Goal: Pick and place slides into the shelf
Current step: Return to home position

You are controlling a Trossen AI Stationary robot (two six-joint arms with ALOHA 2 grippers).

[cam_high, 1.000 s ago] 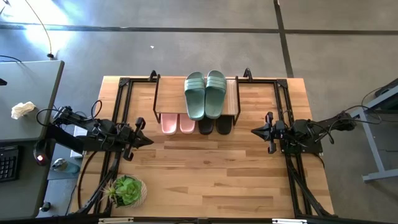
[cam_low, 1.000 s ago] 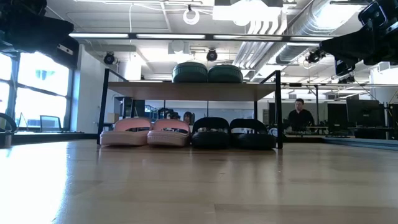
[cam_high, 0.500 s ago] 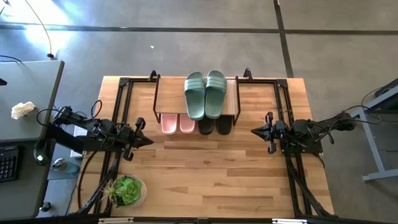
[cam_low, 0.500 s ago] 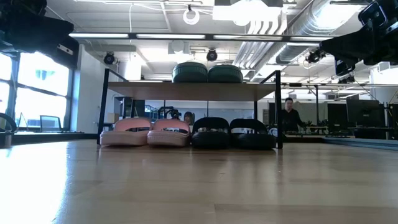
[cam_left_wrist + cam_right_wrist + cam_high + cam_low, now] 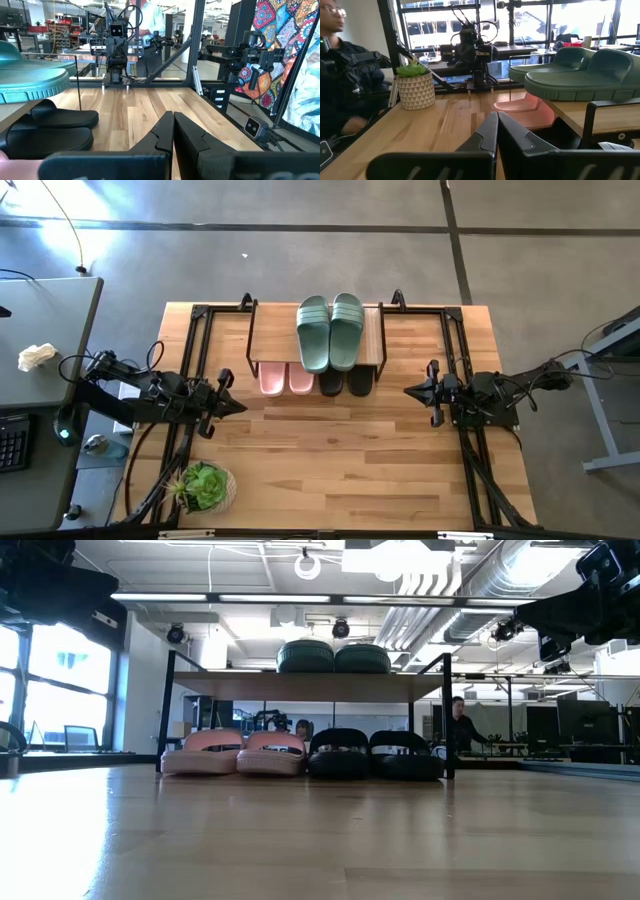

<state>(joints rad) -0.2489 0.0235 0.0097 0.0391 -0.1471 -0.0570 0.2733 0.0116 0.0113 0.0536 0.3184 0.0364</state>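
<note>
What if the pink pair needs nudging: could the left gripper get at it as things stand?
Probably yes, from the front. Only bare table lies between the left gripper and the protruding ends of the pink slides; the shelf covers the rest, so not from above.

The shelf [image 5: 265,330] sits midway along the tabletop's [image 5: 340,460] far edge. The green slides [image 5: 330,330] lie on its plank (toward the right end). The pink slides [image 5: 286,379] and black slides [image 5: 346,383] poke out from beneath, pink on the left. The left gripper [image 5: 238,406] hovers near the left edge and the right gripper [image 5: 408,391] near the right edge, both with fingers together. A plant [image 5: 205,486] stands at the near left corner.
</note>
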